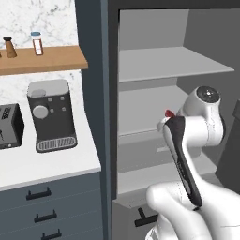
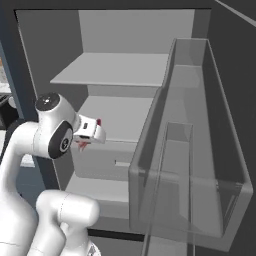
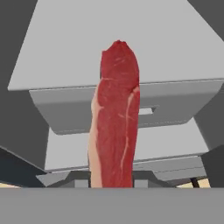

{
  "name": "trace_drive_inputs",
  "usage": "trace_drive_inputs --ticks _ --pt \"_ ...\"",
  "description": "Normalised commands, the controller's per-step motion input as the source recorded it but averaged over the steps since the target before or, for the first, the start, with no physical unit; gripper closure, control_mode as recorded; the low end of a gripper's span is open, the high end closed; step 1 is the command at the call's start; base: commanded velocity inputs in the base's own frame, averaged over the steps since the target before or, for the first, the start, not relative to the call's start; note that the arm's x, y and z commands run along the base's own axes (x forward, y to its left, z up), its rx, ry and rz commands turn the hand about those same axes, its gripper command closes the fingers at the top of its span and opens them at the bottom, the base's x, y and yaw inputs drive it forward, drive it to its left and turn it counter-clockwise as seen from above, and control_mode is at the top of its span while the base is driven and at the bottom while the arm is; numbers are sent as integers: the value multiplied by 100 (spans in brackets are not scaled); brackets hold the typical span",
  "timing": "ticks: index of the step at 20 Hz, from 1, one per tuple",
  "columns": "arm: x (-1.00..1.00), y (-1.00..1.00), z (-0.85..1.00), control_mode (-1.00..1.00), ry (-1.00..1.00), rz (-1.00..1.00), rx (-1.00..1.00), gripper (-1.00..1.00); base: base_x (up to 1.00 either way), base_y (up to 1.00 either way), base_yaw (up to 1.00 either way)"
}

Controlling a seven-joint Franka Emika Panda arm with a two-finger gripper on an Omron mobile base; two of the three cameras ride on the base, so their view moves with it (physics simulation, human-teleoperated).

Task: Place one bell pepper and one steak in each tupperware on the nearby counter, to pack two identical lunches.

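So the steak [image 3: 114, 118] is clamped in the gripper [image 3: 111, 186], jaws closed tight on its near end. In the hand view it sticks straight out away from the fingers, long axis running along the gripper's own line, broad face toward the camera with a pale strip of fat down its left side. The near end drops behind the grey band, so the actual fingertips are hard to make out, just some dark bits either side of the meat at the bottom.

From the base cameras you barely see it: the arm [image 1: 187, 154] covers nearly everything in the left base view and only a little red tip of steak [image 1: 169, 113] pokes out past the wrist. In the right base view the gripper [image 2: 96, 134] is at the end of the white hand, with small red scraps showing at it, too small to read the shape.

It's all held up in the air in front of the open fridge [image 2: 120, 90], about level with the grey drawer [image 3: 131, 105], not touching anything. Beyond that are the bare shelves [image 1: 164, 63]. The clear door bin [image 2: 200, 150] is on the right, cut off at the bottom.

Off to the left, the counter [image 1: 42, 164] has a coffee machine [image 1: 50, 115] and a toaster [image 1: 9, 125] that's cut off at the edge, with a wooden shelf [image 1: 44, 60] above them.
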Motion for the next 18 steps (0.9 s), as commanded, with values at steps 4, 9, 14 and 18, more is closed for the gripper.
trace_drive_inputs --ticks 4,9,14,18 --pt "-100 0 33 -100 1 0 3 100 0 0 0" --pt "-95 0 10 -100 0 0 3 100 0 0 0" --pt "-59 0 0 -100 0 0 0 100 0 0 0" --pt "-12 0 0 -100 0 0 0 100 0 0 0"
